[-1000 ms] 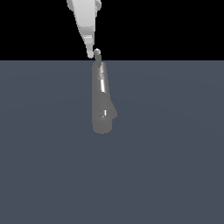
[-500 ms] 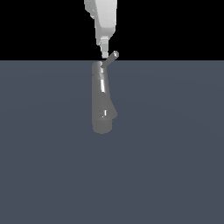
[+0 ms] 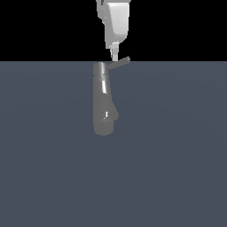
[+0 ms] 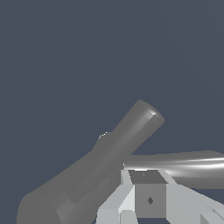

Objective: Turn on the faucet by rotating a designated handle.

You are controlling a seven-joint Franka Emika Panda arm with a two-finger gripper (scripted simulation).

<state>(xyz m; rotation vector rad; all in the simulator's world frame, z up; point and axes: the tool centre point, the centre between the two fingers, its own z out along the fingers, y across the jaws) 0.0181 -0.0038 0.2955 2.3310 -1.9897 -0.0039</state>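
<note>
Where the grey floor [image 3: 177, 168] meets the black backdrop [image 3: 44, 26] in the exterior view, the faucet [image 3: 103, 104] stands as a tall grey column, its cap end at the horizon line and its rounded, bulbous end lower in the frame, a bright streak running down its upper length. The handle [image 3: 119, 63] — a thin grey rod — sticks out from the cap toward the exterior view's right, tilted slightly upward at its far tip. The white gripper [image 3: 115, 56] comes down from the top edge above the handle, just right of the cap; its narrow tip sits just at the handle's inner stretch, close beside the cap, touching it or very nearly so. The gap between the fingers cannot be made out from this side, so whether the claw is parted or closed, and whether it grips the rod at all, cannot be told. In the wrist view the handle [image 4: 109, 162] runs diagonally as a thick cylinder with a flat round end, and another part of the faucet [image 4: 183, 164] crosses as a shiny bar just beyond the blocky white-and-grey finger [image 4: 146, 197] — the bar lies against or just past the finger's end, contact unclear. The floor [image 4: 65, 65] is plain, uniform slate grey with no markings; the backdrop above it is flat black.
</note>
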